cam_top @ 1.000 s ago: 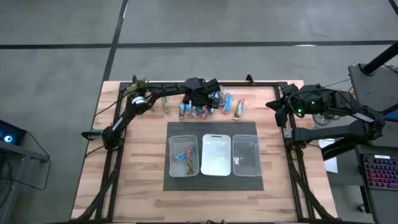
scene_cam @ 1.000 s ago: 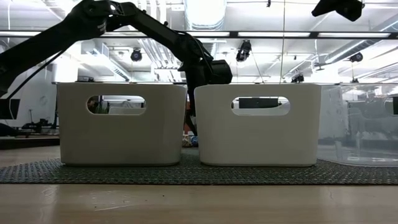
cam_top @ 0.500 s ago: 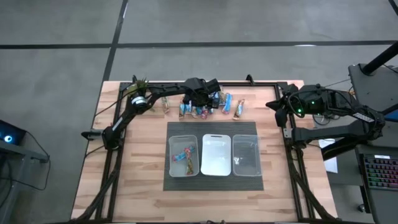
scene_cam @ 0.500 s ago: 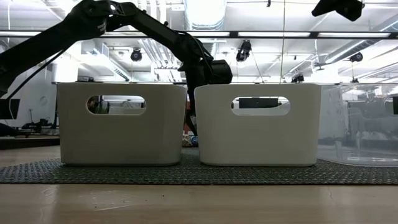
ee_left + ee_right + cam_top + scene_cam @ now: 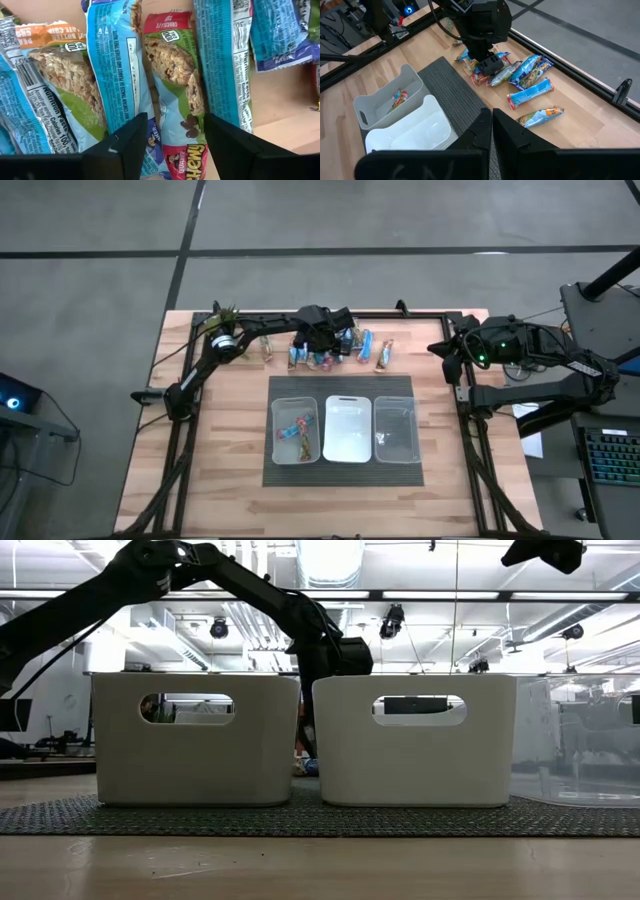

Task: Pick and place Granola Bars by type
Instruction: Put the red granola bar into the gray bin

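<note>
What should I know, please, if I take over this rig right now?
Left hand: open, down over the bars at the table's far edge, straddling a red-labelled bar.
Right hand: shut, empty, waiting at the right side.
Done: a few bars lie in the left bin.
Left: the far-edge bars; the middle bin and right bin look empty.

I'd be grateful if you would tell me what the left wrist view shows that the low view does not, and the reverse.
Only the left wrist view shows the granola bars up close, lying side by side on the wood, with a red-labelled chocolate-chip bar between the open left hand's fingers.

Only the low view shows the two white bins side-on on the dark mat, the clear bin, and the room's ceiling lights.

Both show the left arm down at the bars behind the bins; the low view hides the bars almost entirely.
</note>
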You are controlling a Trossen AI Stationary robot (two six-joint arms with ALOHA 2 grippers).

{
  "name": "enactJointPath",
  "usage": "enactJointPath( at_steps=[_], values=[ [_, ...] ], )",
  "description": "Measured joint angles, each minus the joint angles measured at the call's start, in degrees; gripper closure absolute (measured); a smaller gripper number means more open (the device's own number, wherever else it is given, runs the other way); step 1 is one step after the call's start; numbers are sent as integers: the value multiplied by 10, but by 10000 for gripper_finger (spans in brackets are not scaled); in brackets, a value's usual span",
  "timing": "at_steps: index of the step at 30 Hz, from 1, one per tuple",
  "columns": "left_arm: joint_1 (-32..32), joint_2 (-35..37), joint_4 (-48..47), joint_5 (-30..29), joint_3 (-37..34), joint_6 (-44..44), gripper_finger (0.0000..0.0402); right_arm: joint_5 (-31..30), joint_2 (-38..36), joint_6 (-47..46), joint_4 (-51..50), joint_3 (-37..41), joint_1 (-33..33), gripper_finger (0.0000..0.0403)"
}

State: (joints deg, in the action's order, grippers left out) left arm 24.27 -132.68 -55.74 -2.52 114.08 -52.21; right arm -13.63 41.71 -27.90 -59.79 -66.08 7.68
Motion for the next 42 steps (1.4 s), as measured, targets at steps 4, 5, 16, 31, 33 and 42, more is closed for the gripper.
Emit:
enactJointPath(
  at_steps=[4, 5, 16, 31, 33, 42],
  values=[
    [0, 0, -4, 1, 0, 0, 237, 0, 0, 0, 0, 0, 0, 394],
    [0, 0, -5, 2, 0, 1, 244, 0, 0, 2, 0, 0, 0, 394],
    [0, 0, -5, 5, 0, 7, 331, 0, 0, 9, 0, 0, 0, 394],
    [0, 0, -9, 7, 0, 27, 379, 0, 0, 11, 0, 0, 0, 394],
    [0, 0, -9, 10, 0, 32, 379, 0, 0, 11, 0, 0, 0, 394],
    [0, 0, -9, 15, 0, 59, 400, 0, 0, 11, 0, 0, 0, 394]
  ],
)
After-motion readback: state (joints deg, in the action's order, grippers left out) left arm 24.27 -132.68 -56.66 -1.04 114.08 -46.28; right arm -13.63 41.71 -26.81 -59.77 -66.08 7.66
